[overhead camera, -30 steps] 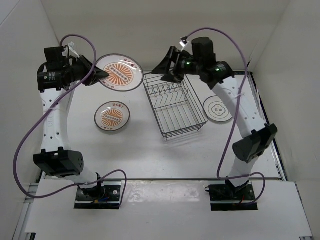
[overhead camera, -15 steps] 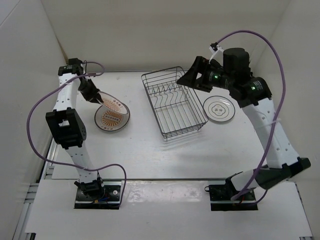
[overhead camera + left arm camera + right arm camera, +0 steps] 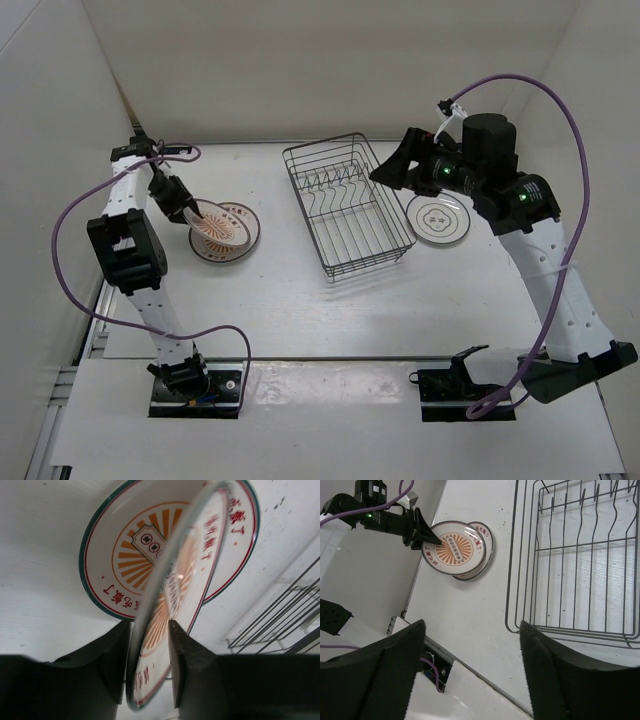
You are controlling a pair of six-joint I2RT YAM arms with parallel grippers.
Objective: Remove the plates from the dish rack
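Note:
My left gripper is opening around the rim of an orange sunburst plate. The plate is tilted, low over a second orange sunburst plate that lies flat on the table. In the left wrist view the tilted plate stands edge-on between the jaws above the flat plate. The dish rack stands mid-table with no plates in it. The grey-patterned plate lies flat to the rack's right. My right gripper is open and empty, raised above the rack's far right edge.
White walls close in the table at left, back and right. In the right wrist view the rack fills the upper right, with both orange plates and the left gripper at upper left. The table's near edge rail runs below.
My left arm has brought the orange plate down from high at the back left, low over the other orange plate. My right arm has drawn back to the right of the rack.

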